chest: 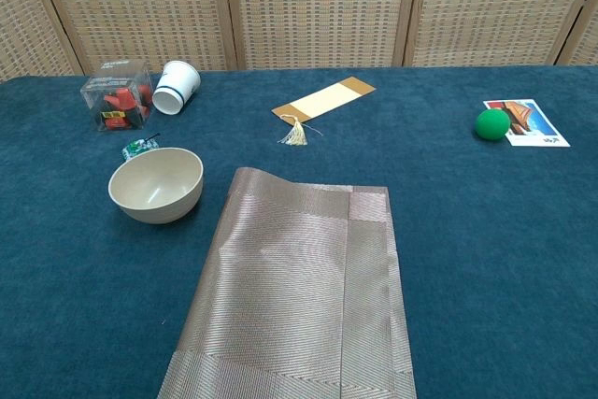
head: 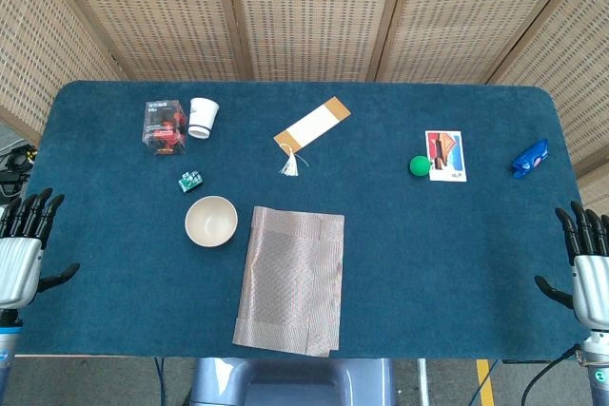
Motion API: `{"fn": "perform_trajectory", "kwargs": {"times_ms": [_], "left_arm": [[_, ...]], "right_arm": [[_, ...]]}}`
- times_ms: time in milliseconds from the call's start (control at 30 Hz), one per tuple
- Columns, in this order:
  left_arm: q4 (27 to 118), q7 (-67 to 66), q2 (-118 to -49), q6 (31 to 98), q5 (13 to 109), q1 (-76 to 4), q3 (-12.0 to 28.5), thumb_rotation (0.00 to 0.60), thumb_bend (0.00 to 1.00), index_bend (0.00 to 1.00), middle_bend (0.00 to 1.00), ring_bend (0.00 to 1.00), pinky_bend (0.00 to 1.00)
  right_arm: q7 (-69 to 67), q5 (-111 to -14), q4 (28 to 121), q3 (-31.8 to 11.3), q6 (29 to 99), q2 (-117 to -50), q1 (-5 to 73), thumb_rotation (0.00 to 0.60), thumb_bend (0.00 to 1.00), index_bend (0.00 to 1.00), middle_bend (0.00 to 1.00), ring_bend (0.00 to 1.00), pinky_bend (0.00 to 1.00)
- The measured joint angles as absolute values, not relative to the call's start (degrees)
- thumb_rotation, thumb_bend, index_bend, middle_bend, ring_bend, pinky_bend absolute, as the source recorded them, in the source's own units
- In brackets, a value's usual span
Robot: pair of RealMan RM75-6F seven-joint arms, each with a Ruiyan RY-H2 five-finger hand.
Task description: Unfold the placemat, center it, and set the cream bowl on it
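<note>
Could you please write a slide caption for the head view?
Folded placemat beside cream bowl on blue table; both hands open.

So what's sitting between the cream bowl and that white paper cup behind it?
A small green-and-white packet lies between the cream bowl and the tipped white cup, just behind the bowl; the head view shows it best.

The placemat (head: 289,280) lies folded near the front edge of the table (head: 457,263). At its 9 o'clock the bowl (head: 211,221) stands just beside it, apart, with a narrow gap. From 3 o'clock the cloth is bare up to the right hand (head: 590,268), so this side gives wide passage. The left hand (head: 21,254) has bare cloth up to the bowl. At 12 o'clock the bookmark (head: 311,126) lies well apart. The cup (head: 202,118), box (head: 164,126) and small green item (head: 190,180) crowd the bowl's 11 to 12 o'clock. The ball (head: 420,165) and card (head: 445,156) lie at the mat's 2 o'clock.
</note>
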State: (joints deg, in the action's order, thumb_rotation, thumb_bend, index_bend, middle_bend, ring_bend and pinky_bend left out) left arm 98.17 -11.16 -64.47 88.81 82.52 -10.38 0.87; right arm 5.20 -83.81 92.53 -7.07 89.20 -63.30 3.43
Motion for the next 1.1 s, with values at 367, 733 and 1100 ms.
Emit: {"fn": "perform_trajectory", "kwargs": {"times_ms": [367,733,1100], "left_arm": [[96.45,-14.13,-66.71,83.84,86.75,-13.38,0.77,0.6,0.0,0.0,0.0,0.0,0.0],[91.17,-20.91,-78.19,66.04,84.91,-24.0,2.75,0.6,0.0,0.24,0.0,0.0,0.0],[76.51,-20.28,-91.01,58.09,79.9,-30.69,5.41,0.6,0.24,0.42,0.0,0.0,0.0]], "right_arm": [[3.87,-82.72,92.8,-7.07,88.1,-62.55,3.38,0.6,0.0,0.0,0.0,0.0,0.0],[2.37,-81.26,92.07,-7.35,86.07,-62.39,4.0,0.6,0.0,0.0,0.0,0.0,0.0],[1.25,-78.78,90.6,-7.94,84.59,-62.45,4.1,0.6,0.0,0.0,0.0,0.0,0.0]]}}
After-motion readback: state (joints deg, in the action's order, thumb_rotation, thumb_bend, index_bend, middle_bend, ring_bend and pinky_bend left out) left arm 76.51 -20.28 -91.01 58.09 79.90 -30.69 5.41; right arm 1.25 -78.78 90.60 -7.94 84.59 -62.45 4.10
